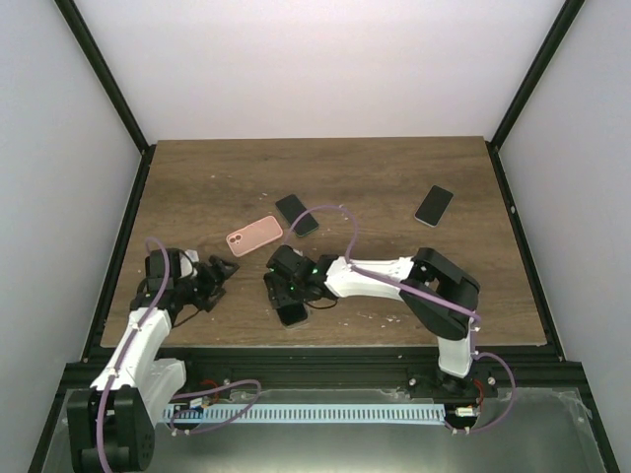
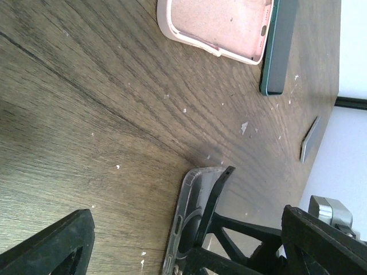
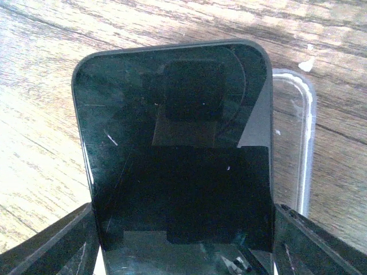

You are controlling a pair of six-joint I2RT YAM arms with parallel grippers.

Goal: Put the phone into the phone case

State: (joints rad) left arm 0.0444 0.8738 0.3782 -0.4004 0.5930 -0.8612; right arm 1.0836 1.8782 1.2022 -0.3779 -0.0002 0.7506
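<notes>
My right gripper [image 3: 183, 212] is shut on the black phone [image 3: 172, 132], gripping its two long edges. The phone is tilted over a clear phone case [image 3: 299, 143] that lies on the wooden table and shows along the phone's right side. In the left wrist view the clear case [image 2: 182, 220] lies flat and the phone's thin black edge [image 2: 216, 192] stands slanted in it. My left gripper [image 1: 217, 276] stands open a short way left of the case, with nothing held between its fingers [image 2: 57, 246].
A pink phone case [image 1: 254, 233] lies behind the work spot, with a dark phone [image 1: 297, 214] beside it. Another dark phone [image 1: 434, 205] lies at the back right. Black frame posts border the table [image 1: 394, 168] on both sides.
</notes>
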